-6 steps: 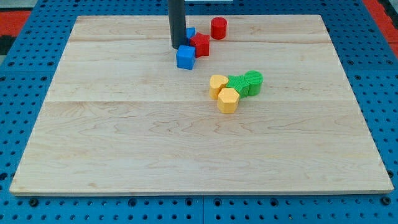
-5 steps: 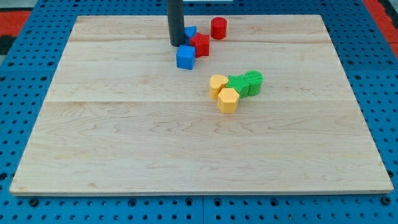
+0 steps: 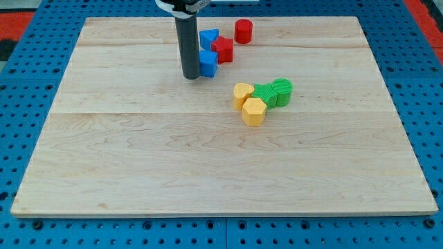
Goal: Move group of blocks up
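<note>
My tip [image 3: 191, 77] rests on the board just to the left of a blue cube [image 3: 208, 63], touching or nearly touching it. A red block [image 3: 223, 50] sits right of the cube, a second blue block [image 3: 208, 37] above it, and a red cylinder [image 3: 243, 31] at the top. Lower right lies a tight cluster: a yellow heart-shaped block [image 3: 242, 94], a yellow hexagonal block [image 3: 254, 111], a green block [image 3: 266, 94] and a green cylinder [image 3: 282, 90]. The rod hides part of the blue cube's left side.
The wooden board [image 3: 138, 159] lies on a blue pegboard table [image 3: 21, 83]. Its top edge runs just above the red cylinder.
My tip moved toward the camera and to the left, from behind the blue cube to its left side. The second blue block, partly hidden behind the rod before, now shows fully. The blocks have not visibly moved.
</note>
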Controlling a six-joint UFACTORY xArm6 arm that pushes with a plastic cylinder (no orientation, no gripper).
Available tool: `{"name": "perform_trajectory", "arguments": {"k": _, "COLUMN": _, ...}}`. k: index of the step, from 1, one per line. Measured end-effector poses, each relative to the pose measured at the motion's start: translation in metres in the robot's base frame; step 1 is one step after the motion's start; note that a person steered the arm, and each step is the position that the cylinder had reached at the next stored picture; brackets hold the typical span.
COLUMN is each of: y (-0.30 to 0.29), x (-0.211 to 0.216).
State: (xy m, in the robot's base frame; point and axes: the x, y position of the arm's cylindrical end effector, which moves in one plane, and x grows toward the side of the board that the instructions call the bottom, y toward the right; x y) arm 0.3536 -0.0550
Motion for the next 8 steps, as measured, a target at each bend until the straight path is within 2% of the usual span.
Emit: {"name": "perform_trajectory", "arguments": {"k": 8, "y": 0.028, "x": -0.063}}
